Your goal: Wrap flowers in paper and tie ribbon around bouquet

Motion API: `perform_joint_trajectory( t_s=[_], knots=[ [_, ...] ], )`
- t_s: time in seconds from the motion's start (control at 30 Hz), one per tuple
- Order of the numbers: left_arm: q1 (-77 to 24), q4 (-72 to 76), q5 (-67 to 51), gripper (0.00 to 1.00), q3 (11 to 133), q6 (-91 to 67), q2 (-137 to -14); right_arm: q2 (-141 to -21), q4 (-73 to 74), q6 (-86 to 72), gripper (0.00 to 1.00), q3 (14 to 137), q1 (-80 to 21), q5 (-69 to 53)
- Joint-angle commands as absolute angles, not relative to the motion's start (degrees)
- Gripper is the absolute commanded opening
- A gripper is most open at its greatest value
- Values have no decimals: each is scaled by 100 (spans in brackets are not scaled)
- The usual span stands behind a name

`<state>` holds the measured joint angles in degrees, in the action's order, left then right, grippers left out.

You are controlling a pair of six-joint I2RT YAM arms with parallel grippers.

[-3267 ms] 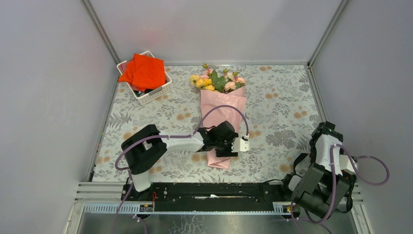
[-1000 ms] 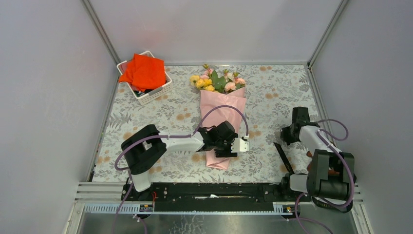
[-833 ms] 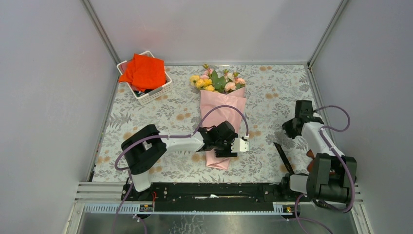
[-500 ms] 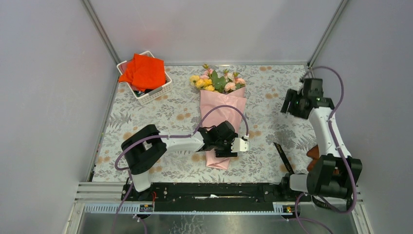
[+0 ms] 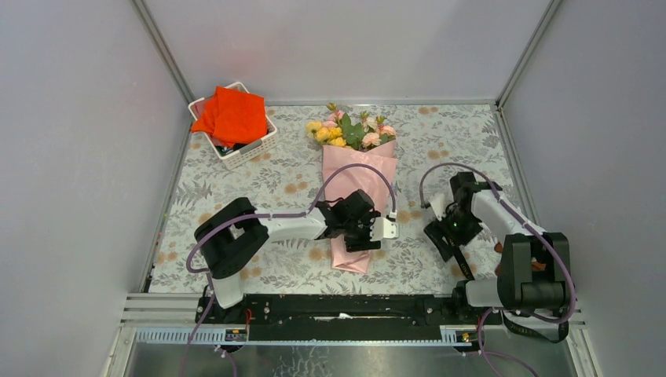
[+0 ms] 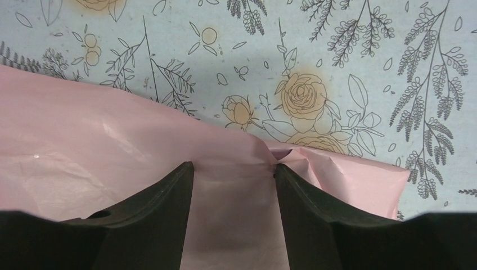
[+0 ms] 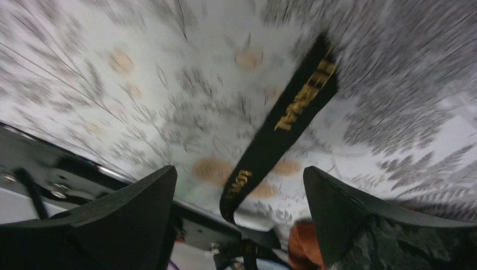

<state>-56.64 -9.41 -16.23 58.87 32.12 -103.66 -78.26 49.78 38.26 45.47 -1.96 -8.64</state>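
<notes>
**Near right corner of the tabletop (image 5: pixel 236 188): long black lettered ribbon (image 7: pixel 287 118) untouched**

Wrapping looks done: the pink paper cone of blooms (image 5: pixel 357 177) lies mid-tabletop, left gripper (image 6: pixel 233 171) clamping its narrow end. Right gripper (image 7: pixel 237 169) hangs wide open above the ribbon; tying remains.

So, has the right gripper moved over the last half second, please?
Yes. The right gripper has swung toward the near edge and slightly left, from well beyond the ribbon to just over its far end, jaws open.
</notes>
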Motion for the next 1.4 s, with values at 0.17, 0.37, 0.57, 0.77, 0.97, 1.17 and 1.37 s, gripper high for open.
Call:
perform_joint_trajectory(
  t_s=[0.17,0.37,0.57,0.77,0.97,1.17,1.37],
  knots=[
    [-5454,-1353,-2098,63,5575,3120,-10611,-7502,4911,4747,96,3425,-203,1301],
    [-5462,-1332,-2003,63,5609,3127,-10632,-7438,4432,5111,94,2793,-206,2082],
    [-5458,-1332,-1981,63,5592,3121,-10615,-7418,4198,5278,19,2871,-206,1949],
    [-5463,-1347,-1929,63,5619,3123,-10640,-7382,4985,4492,0,4447,-230,1048],
    [-5462,-1395,-1942,63,5684,3099,-10724,-6825,4860,3169,0,6924,-241,-1016],
    [-5475,-1415,-1976,63,5704,3076,-10790,-6192,1317,684,0,8464,-245,-2177],
    [-5510,-1446,-1953,63,5724,3087,-10852,-6618,-2056,-885,0,9903,-246,-1996]
  ],
)
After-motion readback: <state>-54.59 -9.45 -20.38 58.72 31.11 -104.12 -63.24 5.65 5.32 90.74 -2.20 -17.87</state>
